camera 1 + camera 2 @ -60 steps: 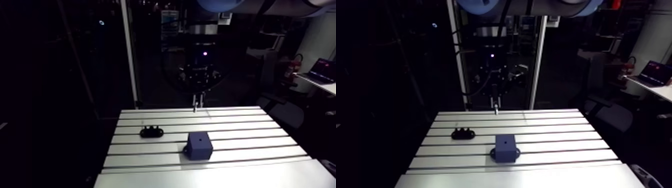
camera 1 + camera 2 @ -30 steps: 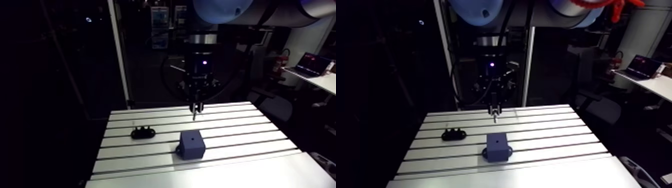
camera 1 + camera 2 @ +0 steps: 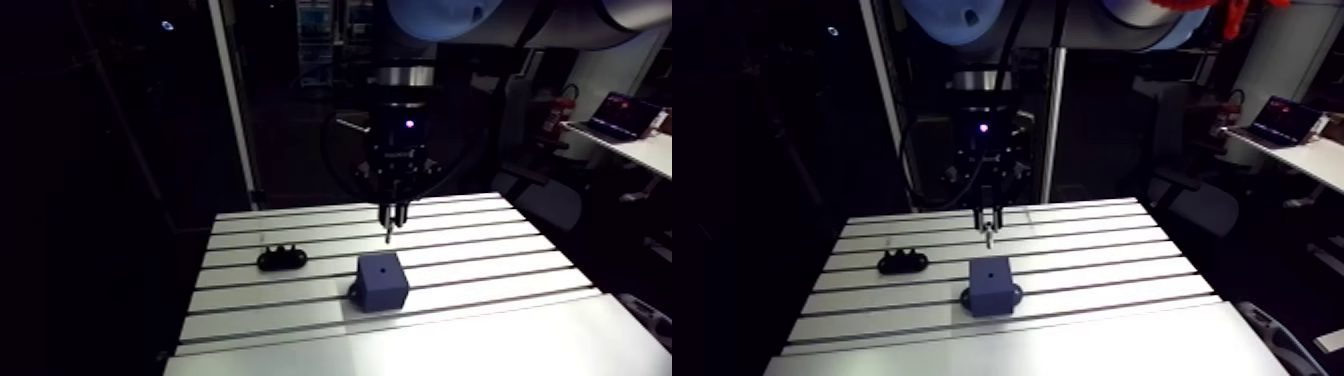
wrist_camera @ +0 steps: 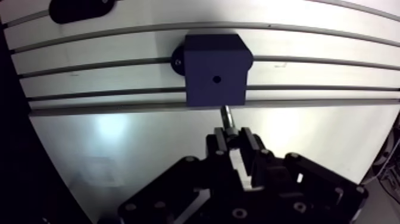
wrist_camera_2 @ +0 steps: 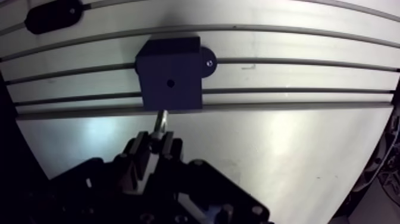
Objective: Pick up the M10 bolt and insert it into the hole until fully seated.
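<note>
we see the jaws clamped on the m10 bolt [image 4: 227, 115], its shank pointing down and out from between them. in the arm view the bolt hangs above the slotted worktop [image 3: 480, 245], clear of its surface, just beyond the dark blue block [image 3: 382, 282]. the block sits on the worktop across one of the slots, with a small round hole [image 4: 217, 78] in its top face. in the wrist view the bolt's tip lies by the block's edge nearest the jaws, short of the hole and not in it. a small black holder [image 3: 282, 259] rests on the worktop, apart from the block.
</note>
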